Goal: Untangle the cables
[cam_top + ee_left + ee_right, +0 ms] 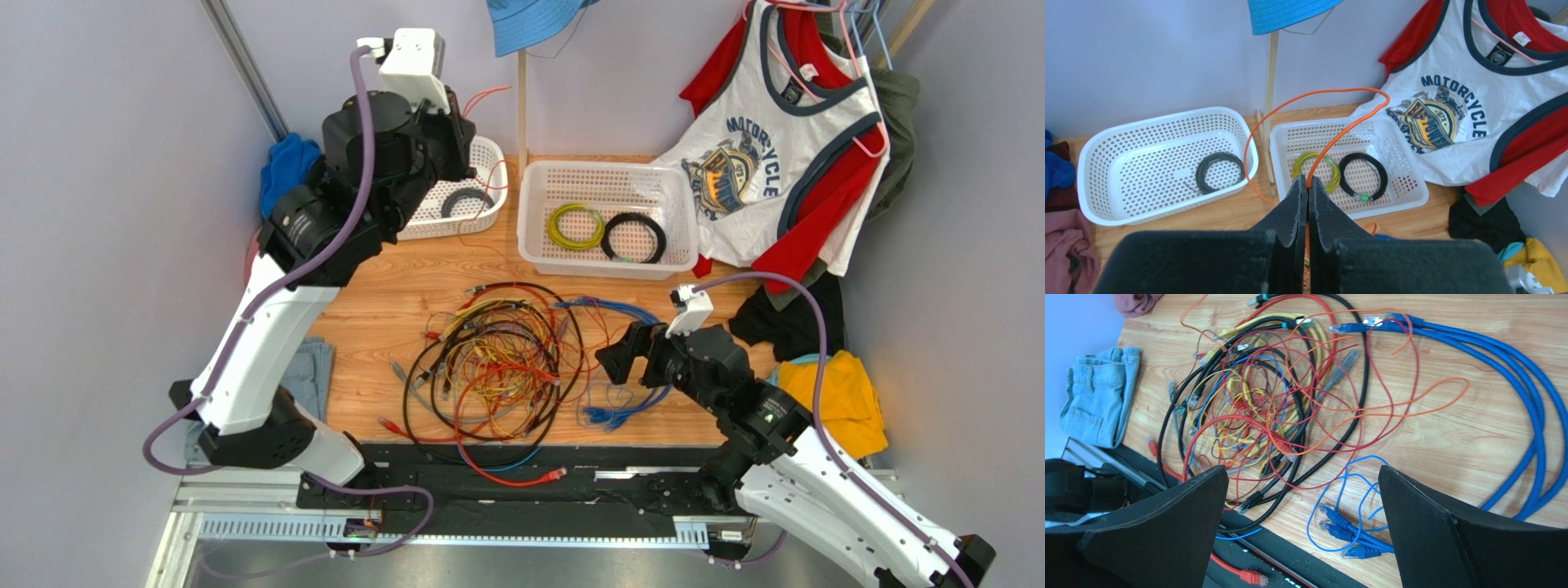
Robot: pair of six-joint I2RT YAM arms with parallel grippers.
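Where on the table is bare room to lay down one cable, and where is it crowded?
Bare wood: the strip between the cables and the left basket, and the patch left of the tangle, beside the denim cloth. That basket holds only one coil. Crowded: the tangle itself and the blue loops near the open right gripper.

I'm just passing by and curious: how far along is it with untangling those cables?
Three neat coils already sit in the two white baskets. Right now the left claw is shut on a thin orange cable, raised near them; the right claw hangs open beside the pile. Most cables lie knotted together there on the table, so plenty is left.
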